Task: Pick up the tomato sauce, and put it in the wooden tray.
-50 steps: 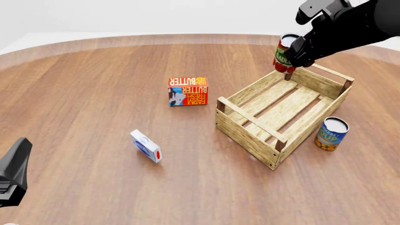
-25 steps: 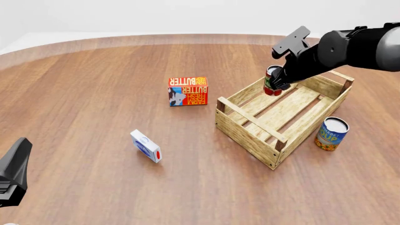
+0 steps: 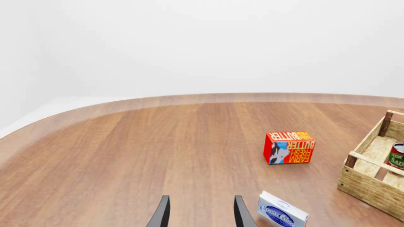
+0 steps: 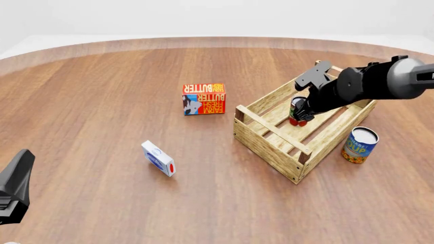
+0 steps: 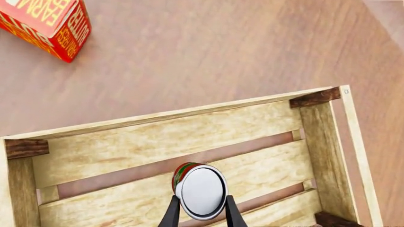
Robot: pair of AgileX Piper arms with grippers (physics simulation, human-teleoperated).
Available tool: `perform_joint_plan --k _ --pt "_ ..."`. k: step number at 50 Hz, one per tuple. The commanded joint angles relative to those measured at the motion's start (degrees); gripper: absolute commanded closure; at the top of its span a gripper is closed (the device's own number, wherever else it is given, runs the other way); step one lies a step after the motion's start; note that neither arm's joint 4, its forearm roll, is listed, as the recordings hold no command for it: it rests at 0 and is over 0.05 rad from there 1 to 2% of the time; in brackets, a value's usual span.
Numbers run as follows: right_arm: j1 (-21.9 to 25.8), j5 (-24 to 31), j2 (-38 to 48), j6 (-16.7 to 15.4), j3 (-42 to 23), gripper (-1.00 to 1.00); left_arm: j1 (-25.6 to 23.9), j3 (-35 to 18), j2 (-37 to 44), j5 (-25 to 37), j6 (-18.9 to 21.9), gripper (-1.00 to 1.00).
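Observation:
The tomato sauce can [image 4: 296,113], red with a green band, stands upright low inside the wooden tray [image 4: 271,137], near its middle slats. My right gripper [image 4: 302,105] is shut on it from above. In the right wrist view the can's silver top [image 5: 201,191] sits between the two fingers [image 5: 169,215] over the tray's slatted bottom [image 5: 158,142]. I cannot tell whether the can touches the slats. My left gripper [image 3: 200,217] is open and empty, low at the table's near left [image 4: 15,184]. The left wrist view shows the tray's corner [image 3: 369,182] with the can [image 3: 397,158] inside.
A red and yellow butter box [image 4: 203,98] stands left of the tray. A small white and blue box [image 4: 158,158] lies nearer the front. A blue and yellow soup can [image 4: 359,145] stands just outside the tray's right side.
My right gripper has carried the tomato sauce can from above the tray's far corner, toward me and down into the tray. The left arm has not moved.

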Motion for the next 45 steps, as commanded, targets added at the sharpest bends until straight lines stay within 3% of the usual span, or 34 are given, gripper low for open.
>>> perform_joint_plan --k 1,6,7,13,15,16,21,22,25,30,31,33,41,45 --pt "-0.65 -3.1 1.38 1.29 2.15 1.0 0.0 0.0 0.0 0.0 0.0 -1.0" --pt "0.15 -4.48 -0.87 1.72 2.85 1.0 0.0 0.0 0.0 0.0 0.0 -1.0" --pt "-0.18 -2.69 -1.52 3.59 1.49 -1.0 0.0 0.0 0.0 0.0 0.0 -1.0" --pt "-0.92 0.49 -6.03 4.15 -0.82 -1.0 0.0 0.0 0.0 0.0 0.0 -1.0" --pt "-0.73 3.08 -9.49 4.09 -2.49 -1.0 0.0 0.0 0.0 0.0 0.0 -1.0" --pt "-0.13 5.7 -11.32 5.53 -4.47 -1.0 0.0 0.0 0.0 0.0 0.0 -1.0" --pt "-0.08 7.1 -12.44 5.81 -5.6 -1.0 0.0 0.0 0.0 0.0 0.0 -1.0" --pt "0.67 12.94 -18.75 5.57 -10.19 -1.0 0.0 0.0 0.0 0.0 0.0 -1.0" --pt "1.71 16.16 -23.08 5.23 -12.23 -1.0 0.0 0.0 0.0 0.0 0.0 -1.0" --pt "1.71 16.17 -23.09 5.23 -12.23 -1.0 0.0 0.0 0.0 0.0 0.0 -1.0" --pt "4.87 19.25 -30.99 5.72 -11.85 -1.0 0.0 0.0 0.0 0.0 0.0 -1.0" --pt "4.87 19.27 -31.04 5.72 -11.82 -1.0 0.0 0.0 0.0 0.0 0.0 -1.0" --pt "9.48 16.78 -38.54 8.35 -3.94 -1.0 0.0 0.0 0.0 0.0 0.0 -1.0" --pt "11.24 16.81 -41.65 12.13 -3.09 -1.0 0.0 0.0 0.0 0.0 0.0 -1.0"
